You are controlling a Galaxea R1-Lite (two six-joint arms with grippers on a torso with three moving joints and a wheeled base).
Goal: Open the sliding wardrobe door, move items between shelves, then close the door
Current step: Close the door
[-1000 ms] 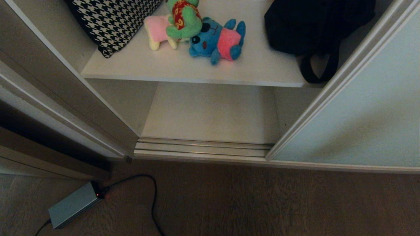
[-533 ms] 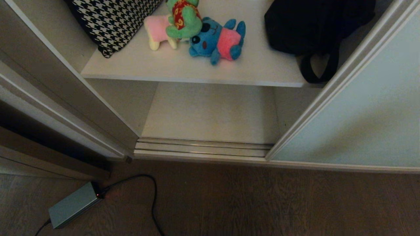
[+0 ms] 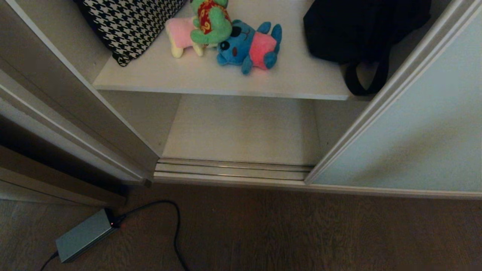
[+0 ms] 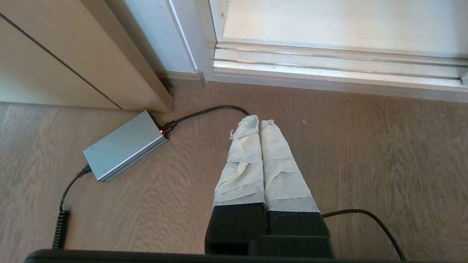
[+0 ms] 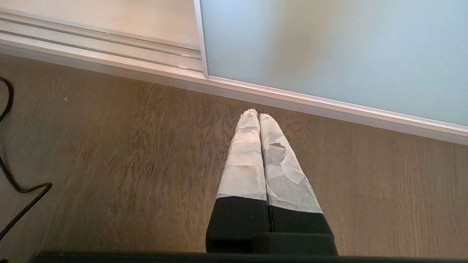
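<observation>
The sliding wardrobe door [image 3: 406,139] of frosted pale glass stands slid to the right, leaving the wardrobe open. On the upper shelf [image 3: 211,81] lie a blue plush with a pink back [image 3: 248,47], a pale yellow and pink plush [image 3: 180,35] and a green plush [image 3: 211,20] on top of them. The lower shelf [image 3: 241,130] is bare. Neither arm shows in the head view. My left gripper [image 4: 259,121] hangs shut above the wood floor near the door track. My right gripper [image 5: 257,114] hangs shut over the floor in front of the door [image 5: 329,47].
A houndstooth cushion [image 3: 128,22] leans at the shelf's left and a black bag [image 3: 357,30] sits at its right. A grey power brick [image 3: 84,235] with a black cable [image 3: 175,226] lies on the floor at the left. The metal door track [image 3: 233,171] runs along the wardrobe's foot.
</observation>
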